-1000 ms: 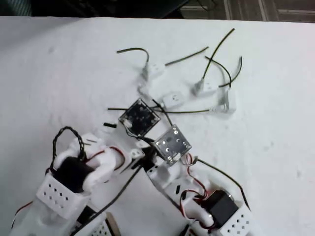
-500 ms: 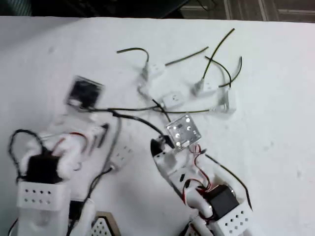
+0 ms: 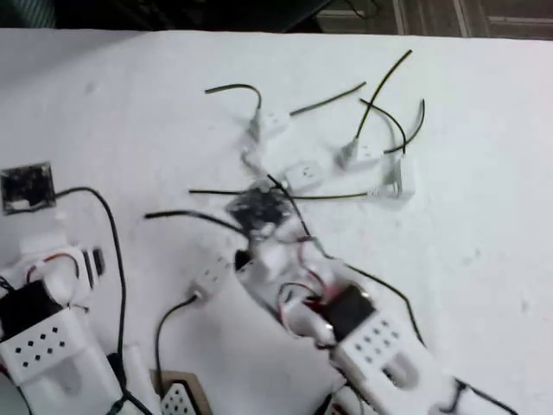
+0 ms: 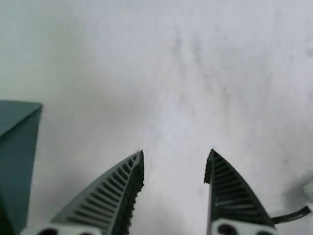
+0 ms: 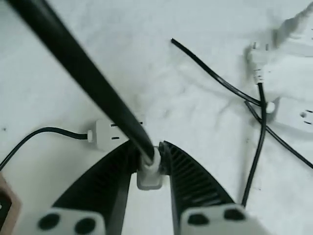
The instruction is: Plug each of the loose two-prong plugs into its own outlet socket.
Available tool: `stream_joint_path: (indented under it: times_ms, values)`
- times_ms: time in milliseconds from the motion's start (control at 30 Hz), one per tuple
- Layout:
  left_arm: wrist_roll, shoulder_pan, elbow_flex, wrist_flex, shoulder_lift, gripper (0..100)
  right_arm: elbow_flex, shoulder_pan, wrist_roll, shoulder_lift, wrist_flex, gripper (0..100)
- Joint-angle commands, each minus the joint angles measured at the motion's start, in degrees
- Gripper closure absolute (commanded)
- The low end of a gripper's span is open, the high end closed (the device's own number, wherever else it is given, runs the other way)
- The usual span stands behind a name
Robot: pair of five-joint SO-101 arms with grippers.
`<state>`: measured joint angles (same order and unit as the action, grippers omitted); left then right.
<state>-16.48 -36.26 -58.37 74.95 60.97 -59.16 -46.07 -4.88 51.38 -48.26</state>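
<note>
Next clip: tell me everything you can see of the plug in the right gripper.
The plug is a small white block that looks like plastic, clamped between the dark ribbed jaws of the right gripper, right at their tips. A thick black cable leaves its top and runs up close past the wrist camera. Its prongs are hidden. It is held above the white table, not inserted. A white outlet socket lies just beyond the jaw tips, its two slots showing.

plug [image 5: 148, 177] prongs hidden, outlet [image 5: 298, 115] in view
</note>
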Motion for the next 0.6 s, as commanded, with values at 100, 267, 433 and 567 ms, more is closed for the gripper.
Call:
stream_joint_path:
  times_ms: [100, 267, 433, 567]
  values:
    - [-1.14, -0.84, -9.41, -5.98, 1.01, 79, 2.99, -2.68, -0.35, -13.41, 11.82, 98.1]
    - [-1.14, -0.84, -10.73, -7.47, 1.01, 79, 5.19, -3.38, -0.35, -20.79, 17.10, 98.1]
    - [-1.14, -0.84, -10.81, -7.56, 1.01, 79, 9.41, -3.38, -0.26, -26.07, 17.36, 98.1]
    - [-1.14, -0.84, -10.81, -7.56, 1.01, 79, 9.58, -3.38, -0.26, -29.58, 18.51, 98.1]
